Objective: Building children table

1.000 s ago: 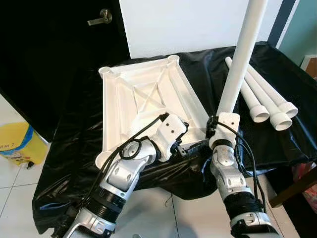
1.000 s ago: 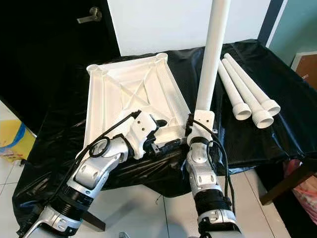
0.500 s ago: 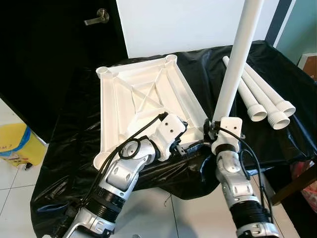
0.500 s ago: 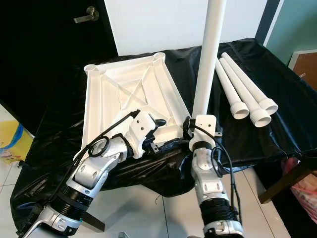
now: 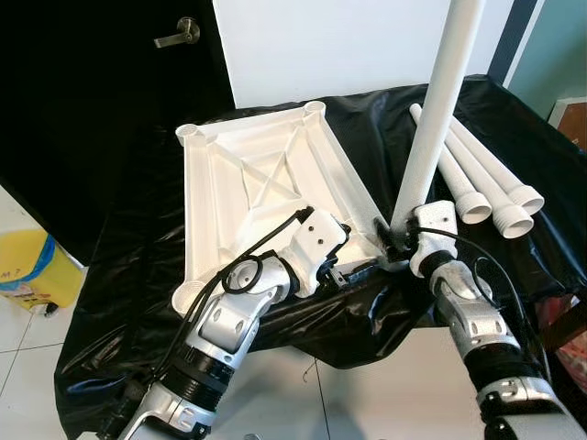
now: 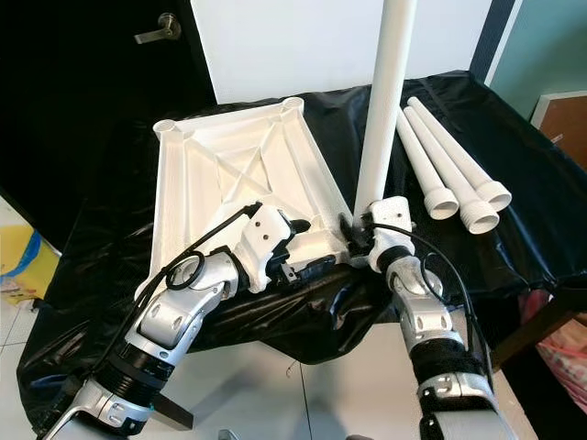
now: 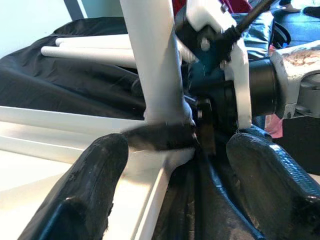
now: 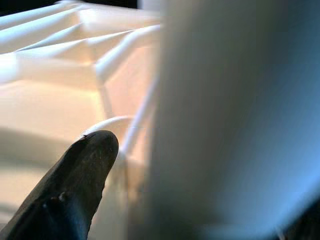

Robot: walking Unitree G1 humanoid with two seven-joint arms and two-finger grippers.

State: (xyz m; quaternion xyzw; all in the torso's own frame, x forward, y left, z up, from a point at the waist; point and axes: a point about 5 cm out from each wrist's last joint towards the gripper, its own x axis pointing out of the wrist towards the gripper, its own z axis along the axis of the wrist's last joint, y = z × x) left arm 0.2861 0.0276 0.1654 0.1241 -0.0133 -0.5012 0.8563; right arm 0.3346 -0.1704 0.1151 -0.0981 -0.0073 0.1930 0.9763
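You are looking down at a white tabletop (image 5: 261, 183) lying upside down, ribs up, on a black sheet (image 5: 138, 266) that covers the work surface. Your right gripper (image 5: 396, 246) is open around the foot of a white leg (image 5: 431, 128), which stands nearly upright at the tabletop's near right corner. Three more legs (image 5: 486, 183) lie side by side on the sheet to the right, well apart from that corner.

From the head views, your left gripper (image 5: 353, 270) reaches to the same near edge, but its fingers are too hidden there to read. The left wrist view settles it: the two black fingers (image 7: 95, 185) are spread wide, one over the white rim, the other over the sheet, with the leg's base and the right gripper's body between and beyond them.

The right wrist view is blurred: one black fingertip (image 8: 75, 175) beside the big pale leg (image 8: 235, 115), the ribbed underside behind.

A door handle (image 5: 176, 35) shows at the upper left, a yellow bin (image 5: 27, 270) on the floor.
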